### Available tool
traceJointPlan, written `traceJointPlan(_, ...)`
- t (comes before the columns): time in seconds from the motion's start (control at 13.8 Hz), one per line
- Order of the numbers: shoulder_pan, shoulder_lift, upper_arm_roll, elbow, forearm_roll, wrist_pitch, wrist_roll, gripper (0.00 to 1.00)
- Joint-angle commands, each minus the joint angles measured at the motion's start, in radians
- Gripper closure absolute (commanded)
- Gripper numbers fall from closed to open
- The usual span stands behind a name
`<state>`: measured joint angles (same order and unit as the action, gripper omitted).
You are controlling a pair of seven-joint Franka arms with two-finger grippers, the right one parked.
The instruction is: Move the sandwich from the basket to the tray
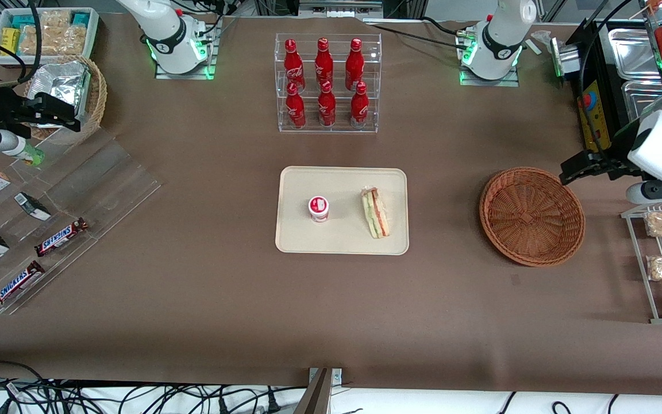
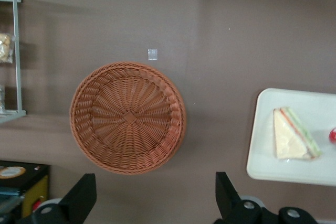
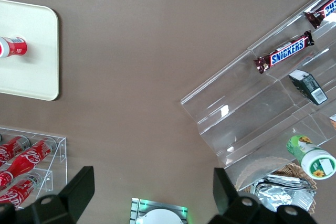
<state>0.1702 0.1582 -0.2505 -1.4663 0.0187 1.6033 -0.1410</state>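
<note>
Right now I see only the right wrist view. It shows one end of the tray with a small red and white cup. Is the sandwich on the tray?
Observer: Yes, the sandwich lies on the tray, beside the cup.
Operator: Is something in the basket?
Observer: No, the basket holds nothing.
Operator: Where is the gripper?
Observer: The gripper is open, above the table beside the basket's rim.

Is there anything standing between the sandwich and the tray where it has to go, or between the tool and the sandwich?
Nothing visible stands in the way. The sandwich already lies on the tray, beside a small red-and-white cup. The basket is empty. The tool hangs open above the basket's rim, toward the working arm's end of the table, holding nothing.
</note>
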Motion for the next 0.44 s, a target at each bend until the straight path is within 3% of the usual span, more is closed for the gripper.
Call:
traceJointPlan(0.0, -0.014, -0.039, 0.043, -0.023, -0.016, -0.019, 0.185, 0.00)
traceJointPlan(0.36, -0.017, -0.040, 0.043, -0.023, -0.016, -0.009, 0.224, 0.00)
